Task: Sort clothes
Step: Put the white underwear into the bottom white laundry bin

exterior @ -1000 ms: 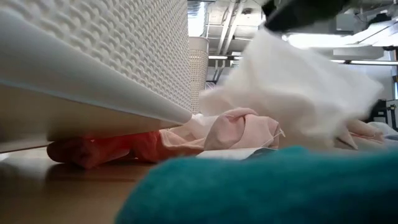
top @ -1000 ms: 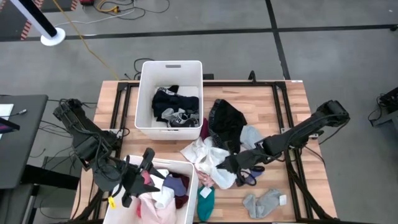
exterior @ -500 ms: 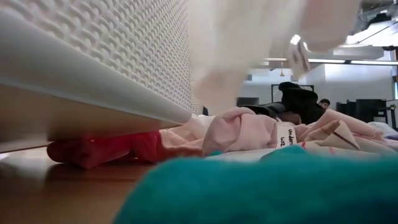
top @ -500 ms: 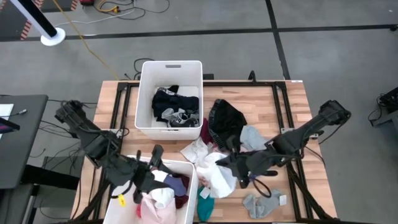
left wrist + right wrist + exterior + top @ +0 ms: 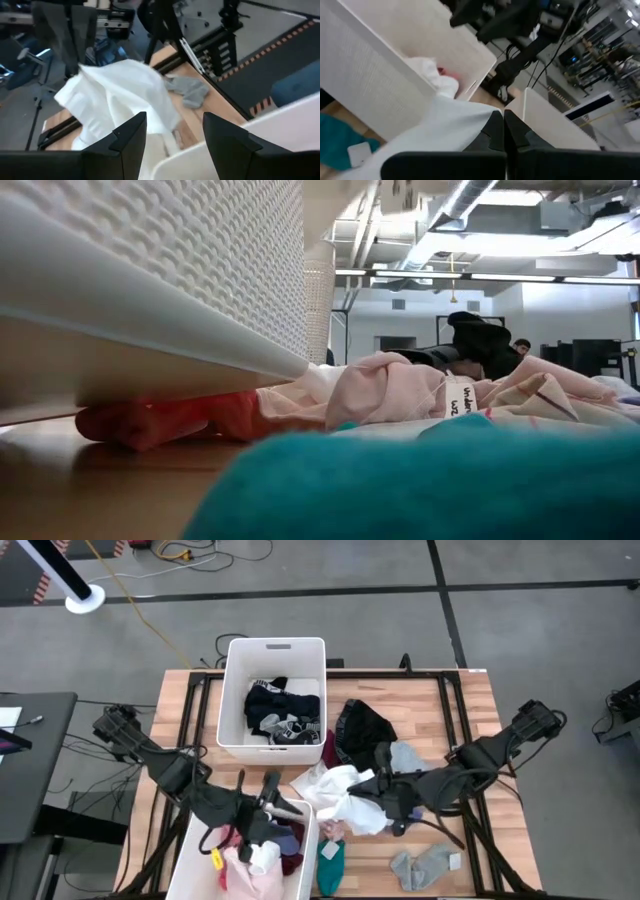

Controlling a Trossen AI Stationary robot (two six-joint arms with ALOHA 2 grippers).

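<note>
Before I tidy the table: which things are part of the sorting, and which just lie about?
Job:
- white garment, held by right gripper
- black garment
- grey socks
- teal item
- left gripper, open

Lying about:
- yellow cable
- white pole base

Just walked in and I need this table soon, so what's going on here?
A two-armed robot is sorting clothes. The right gripper is shut on a white garment, holding it up beside the near bin. The left gripper hangs open over that bin, holding nothing. Dark clothes lie in the far bin, and more clothes, grey socks among them, lie on the table.
</note>
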